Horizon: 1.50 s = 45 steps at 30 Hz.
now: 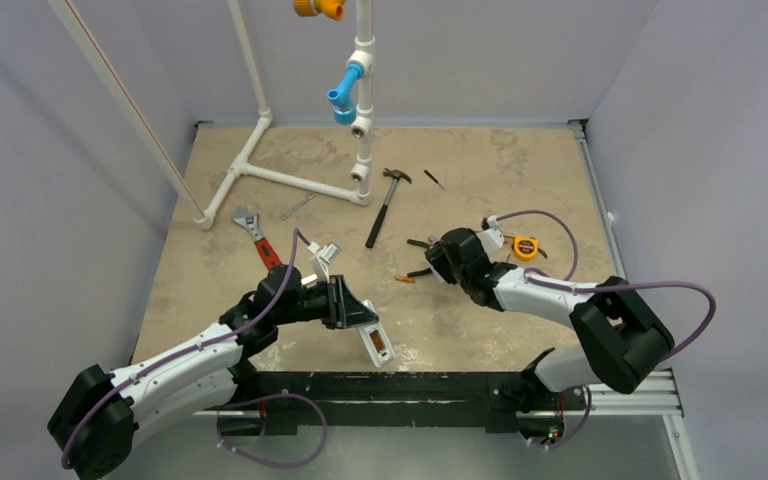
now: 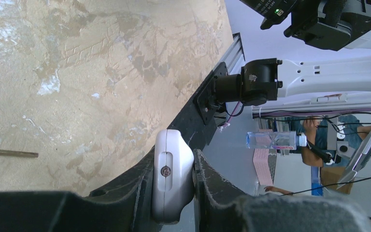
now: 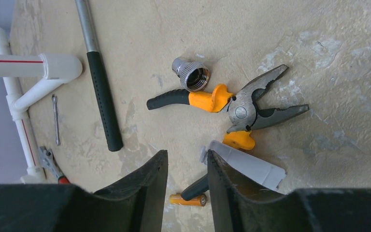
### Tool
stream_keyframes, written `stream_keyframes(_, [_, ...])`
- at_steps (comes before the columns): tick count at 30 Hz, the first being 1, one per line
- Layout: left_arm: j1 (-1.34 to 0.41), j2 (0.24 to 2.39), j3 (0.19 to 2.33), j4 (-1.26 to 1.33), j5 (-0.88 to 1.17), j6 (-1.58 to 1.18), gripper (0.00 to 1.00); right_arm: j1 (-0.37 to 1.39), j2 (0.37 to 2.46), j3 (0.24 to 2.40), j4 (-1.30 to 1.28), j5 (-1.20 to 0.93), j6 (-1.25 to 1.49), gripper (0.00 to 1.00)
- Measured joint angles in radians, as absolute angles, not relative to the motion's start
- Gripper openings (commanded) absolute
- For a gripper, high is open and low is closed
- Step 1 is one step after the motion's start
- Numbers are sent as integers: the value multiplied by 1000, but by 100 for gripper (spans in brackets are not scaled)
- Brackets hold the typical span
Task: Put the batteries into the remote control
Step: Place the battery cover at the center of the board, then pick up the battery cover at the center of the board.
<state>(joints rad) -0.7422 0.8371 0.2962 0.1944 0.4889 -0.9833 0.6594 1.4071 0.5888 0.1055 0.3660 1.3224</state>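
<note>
My left gripper point(image 1: 348, 305) is shut on one end of the white remote control point(image 1: 366, 323), which hangs tilted above the table's near edge. Orange batteries point(image 1: 373, 345) show in the recess on its back. In the left wrist view the remote's end point(image 2: 173, 169) is clamped between both fingers of the gripper point(image 2: 173, 155). My right gripper point(image 3: 187, 162) stands open over the table with nothing between its fingers. Below it lies one loose orange battery point(image 3: 188, 199), partly crossed by a black pliers handle. A flat white cover piece point(image 3: 251, 165) lies beside the right finger.
Orange-handled pliers point(image 3: 241, 106) lie open under the right gripper, with a silvery threaded fitting point(image 3: 192, 75) next to them. A hammer point(image 1: 385, 205), a red-handled wrench point(image 1: 257, 240), a tape measure point(image 1: 526, 247) and a white pipe frame point(image 1: 290, 178) stand farther back.
</note>
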Motion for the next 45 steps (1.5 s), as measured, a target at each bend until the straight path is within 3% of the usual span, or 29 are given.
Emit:
stream_keyframes(8, [-742, 838, 296, 194, 489, -983, 0, 654, 1338, 589, 78, 363, 1240, 43])
stream_keyframes(14, [-742, 839, 296, 194, 489, -983, 0, 633, 1235, 619, 16, 329, 941, 45])
stream_keyframes(20, [-742, 845, 296, 194, 489, -983, 0, 570, 1367, 805, -192, 202, 581, 45])
stream_keyframes(27, [-742, 847, 296, 194, 490, -982, 0, 536, 1491, 879, -360, 76, 351, 40])
stream_keyframes(45, [-742, 866, 298, 192, 490, -975, 0, 535, 1559, 888, -385, 29, 216, 37])
